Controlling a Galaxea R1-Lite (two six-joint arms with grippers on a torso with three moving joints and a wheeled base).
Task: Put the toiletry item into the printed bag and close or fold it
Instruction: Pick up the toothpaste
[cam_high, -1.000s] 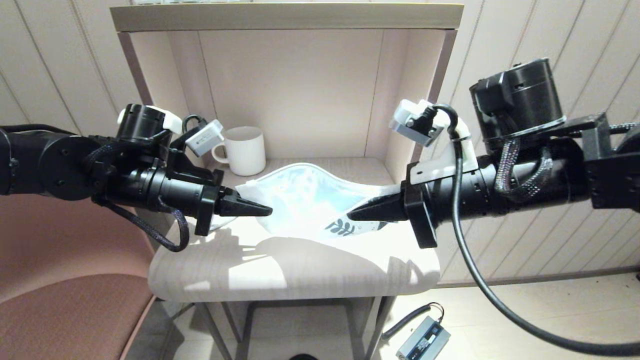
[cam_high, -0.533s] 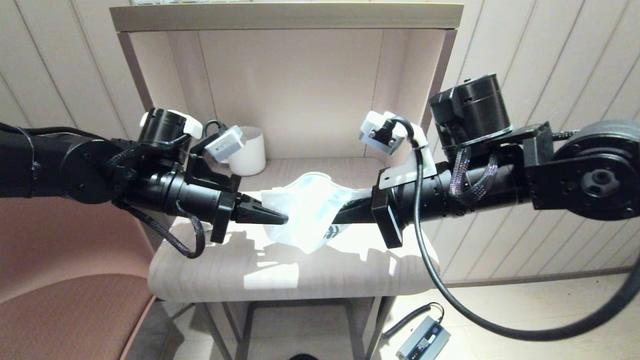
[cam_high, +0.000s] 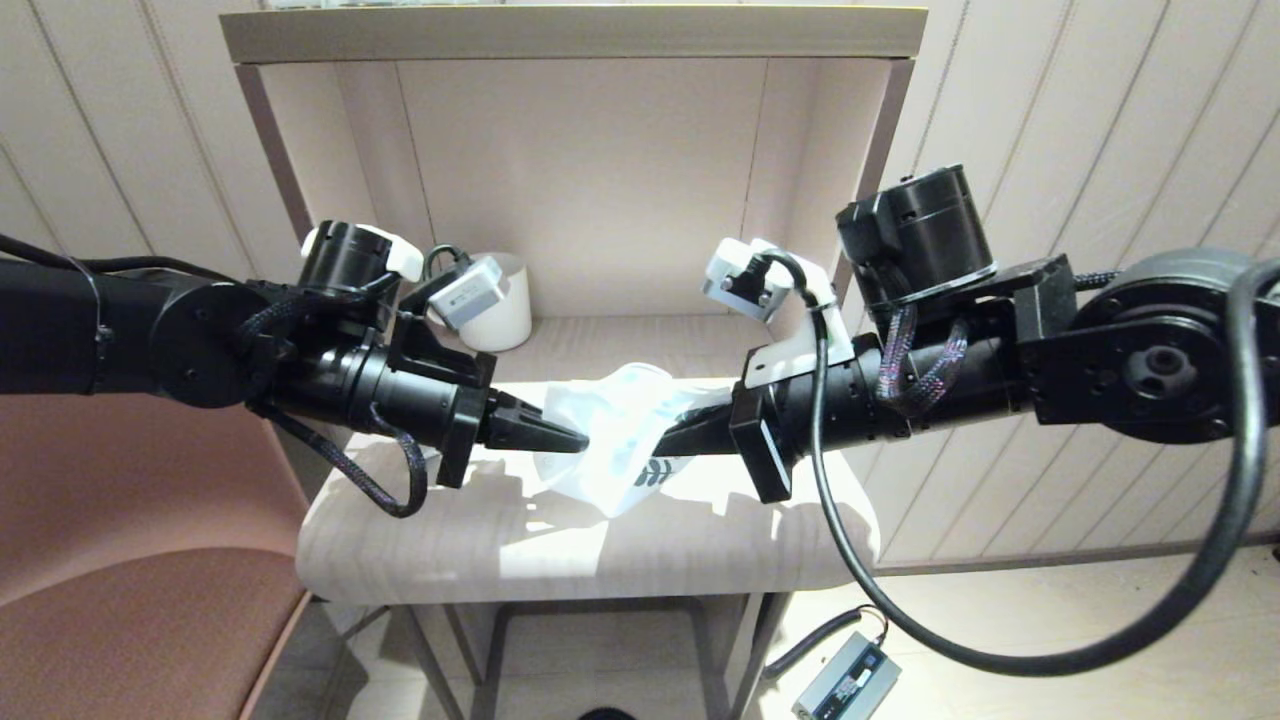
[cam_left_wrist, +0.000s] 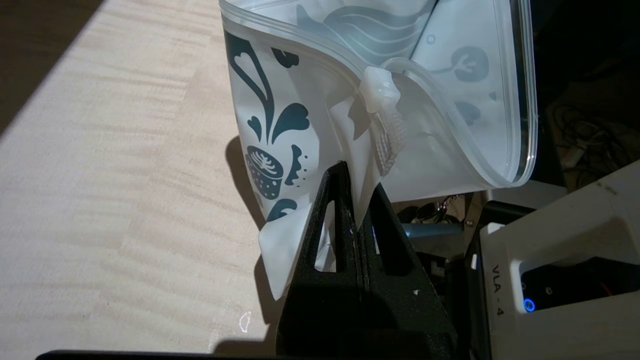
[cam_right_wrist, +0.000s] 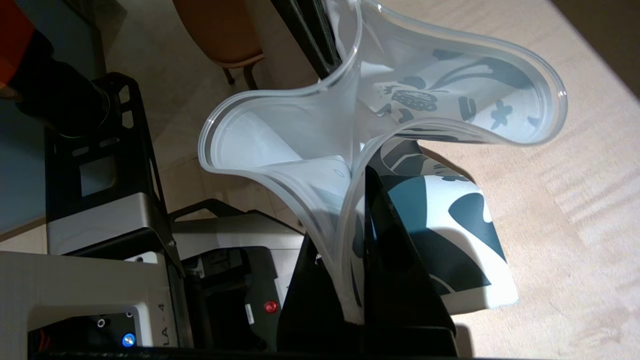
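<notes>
The printed bag (cam_high: 622, 440), white with teal leaf print, hangs crumpled and bunched between my two grippers above the table. My left gripper (cam_high: 578, 438) is shut on the bag's left edge; in the left wrist view the bag (cam_left_wrist: 350, 115) is pinched between the black fingers (cam_left_wrist: 332, 220), near its white zip slider (cam_left_wrist: 378, 90). My right gripper (cam_high: 668, 440) is shut on the bag's other end; the right wrist view shows the bag's mouth rim (cam_right_wrist: 350, 120) buckled into open loops. The toiletry item is hidden from every view.
A white mug (cam_high: 500, 310) stands at the back left of the shelf nook, behind my left wrist. The light wooden tabletop (cam_high: 560, 550) lies under the bag. A reddish seat (cam_high: 130, 610) is at the left, and a small device with a cable (cam_high: 845, 680) lies on the floor.
Both grippers have moved toward each other while holding the bag. The bag, stretched wide a second ago, now is squeezed into a crumpled bunch between them.
</notes>
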